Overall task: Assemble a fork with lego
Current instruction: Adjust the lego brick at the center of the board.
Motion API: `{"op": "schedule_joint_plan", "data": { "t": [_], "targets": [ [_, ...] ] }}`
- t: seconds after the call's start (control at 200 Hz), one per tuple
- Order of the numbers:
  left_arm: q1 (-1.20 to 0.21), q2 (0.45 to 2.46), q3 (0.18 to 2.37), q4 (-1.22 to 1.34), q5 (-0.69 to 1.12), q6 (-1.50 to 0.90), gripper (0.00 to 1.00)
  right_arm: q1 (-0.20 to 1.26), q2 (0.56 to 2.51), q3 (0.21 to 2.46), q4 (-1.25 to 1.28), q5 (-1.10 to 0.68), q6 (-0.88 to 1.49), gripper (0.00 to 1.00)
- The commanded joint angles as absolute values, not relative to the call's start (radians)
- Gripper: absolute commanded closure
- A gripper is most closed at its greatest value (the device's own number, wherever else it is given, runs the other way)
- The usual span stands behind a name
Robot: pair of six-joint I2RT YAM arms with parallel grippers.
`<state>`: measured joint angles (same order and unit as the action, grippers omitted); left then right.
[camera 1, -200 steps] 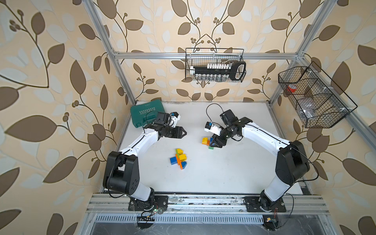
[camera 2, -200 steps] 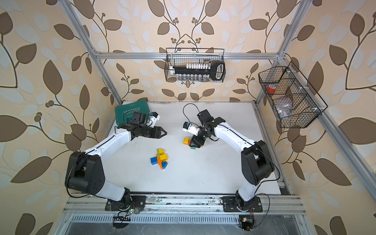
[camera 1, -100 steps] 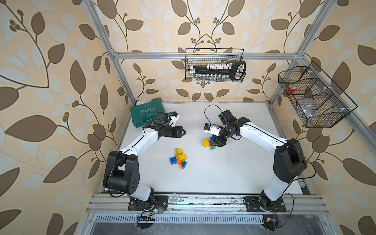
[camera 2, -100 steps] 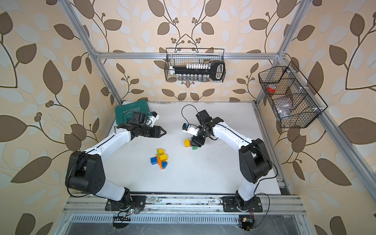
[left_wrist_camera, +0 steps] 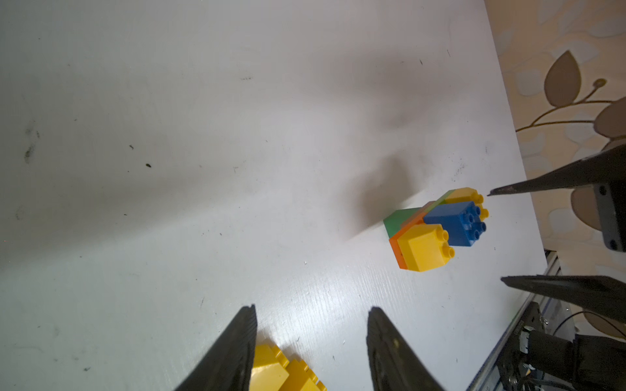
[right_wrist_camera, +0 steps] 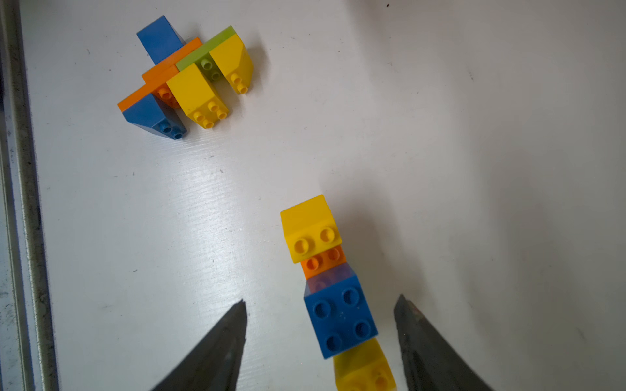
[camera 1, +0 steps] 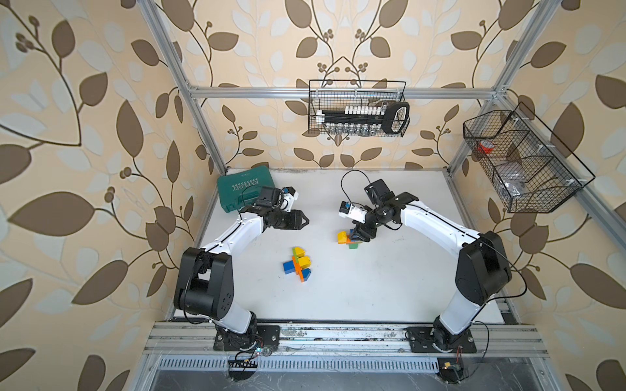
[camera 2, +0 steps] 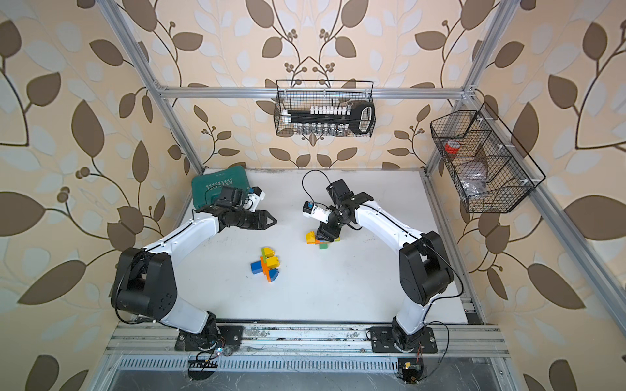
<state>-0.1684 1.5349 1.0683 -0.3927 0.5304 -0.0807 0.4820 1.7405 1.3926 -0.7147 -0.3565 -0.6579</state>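
Lego clump (camera 1: 298, 264) of blue, yellow, orange & green bricks lies alone near middle of white table (camera 1: 372, 287). Second lego clump (camera 1: 342, 237), a row of yellow, orange & blue bricks, sits further back. Right gripper (right_wrist_camera: 321, 299) is over it, claw apart, one jaw each side of blue brick (right_wrist_camera: 338, 318), not touching. Left gripper (left_wrist_camera: 311, 307) hovers w/ claw apart, empty. Teal case (camera 1: 244, 189) at back-left corner.
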Motion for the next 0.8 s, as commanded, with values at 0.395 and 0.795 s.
{"op": "schedule_joint_plan", "data": {
  "t": [0.395, 0.795],
  "targets": [
    [-0.157, 1.552, 1.100, -0.398, 0.567, -0.069, 0.46, 0.450, 1.814, 1.377, -0.720, -0.400, -0.719, 0.30],
    [-0.148, 1.548, 1.103, -0.408, 0.571, -0.067, 0.46, 0.472, 1.847, 1.337, -0.688, -0.371, -0.673, 0.49]
  ]
}}
